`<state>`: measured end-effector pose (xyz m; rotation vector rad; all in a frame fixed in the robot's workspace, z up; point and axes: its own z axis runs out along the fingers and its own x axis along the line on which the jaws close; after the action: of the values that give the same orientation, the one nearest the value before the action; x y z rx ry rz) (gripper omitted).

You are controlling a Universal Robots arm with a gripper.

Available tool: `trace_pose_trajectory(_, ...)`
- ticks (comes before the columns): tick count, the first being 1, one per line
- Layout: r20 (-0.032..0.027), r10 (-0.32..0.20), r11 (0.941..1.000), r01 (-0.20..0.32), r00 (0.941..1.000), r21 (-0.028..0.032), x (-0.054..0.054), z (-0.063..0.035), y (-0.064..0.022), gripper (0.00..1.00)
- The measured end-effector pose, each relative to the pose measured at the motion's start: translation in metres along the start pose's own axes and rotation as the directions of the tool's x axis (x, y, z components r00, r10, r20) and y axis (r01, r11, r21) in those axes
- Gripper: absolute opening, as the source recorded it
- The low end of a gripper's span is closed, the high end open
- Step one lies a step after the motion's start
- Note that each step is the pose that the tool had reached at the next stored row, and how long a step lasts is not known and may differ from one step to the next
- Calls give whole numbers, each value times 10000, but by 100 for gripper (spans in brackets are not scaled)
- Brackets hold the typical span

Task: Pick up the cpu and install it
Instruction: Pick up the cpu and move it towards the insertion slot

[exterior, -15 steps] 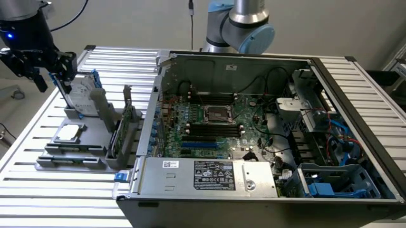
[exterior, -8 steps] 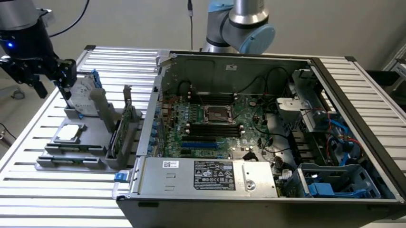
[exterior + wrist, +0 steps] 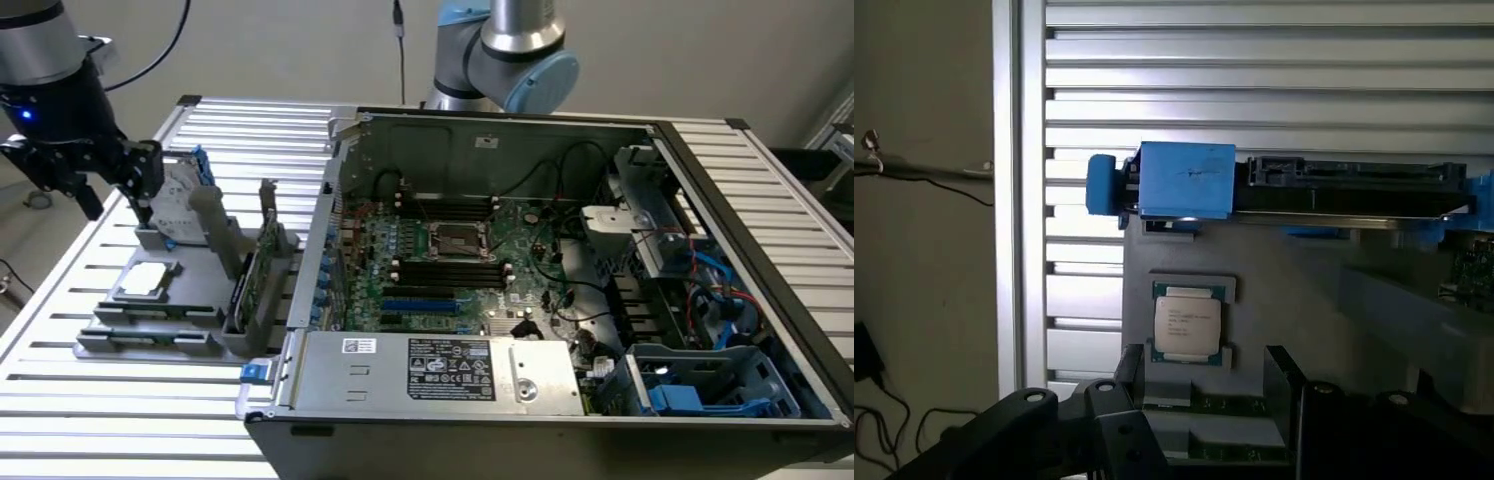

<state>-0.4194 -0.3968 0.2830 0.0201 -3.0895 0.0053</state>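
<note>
While the gripper hangs over one end of the slatted surface in the exterior view, its two dark fingers stand apart with nothing between them, so it is released. The cpu lies flat below it, clear of the fingertips, with its silver top up, in a recess of a grey holder. A hard drive in a blue frame stands on edge in the same holder, just beside the gripper toward the exterior view's right. Well apart from the gripper, farther to that side, an open computer case sits on the surface, with the motherboard's socket near the middle of the board.

In the wrist view the gripper appears as two black fingers spread wide. The cpu sits just beyond their tips, in line with the gap and touched by neither. Beyond the cpu the hard drive stands across the grey holder, and past it run the slats of the surface.
</note>
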Motion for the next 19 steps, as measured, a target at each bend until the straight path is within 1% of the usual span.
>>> trace_pose_trajectory(9, 8, -2, 10000, 2, 10000, 1, 37, 165, -36, 60)
trace_pose_trajectory(12, 28, -2, 10000, 2, 10000, 1, 44, 220, -50, 60)
trace_pose_trajectory(15, 67, -2, 10000, 2, 10000, 1, 47, 276, -65, 60)
trace_pose_trajectory(19, 150, 0, 10000, 0, 9999, 2, 46, 348, -84, 60)
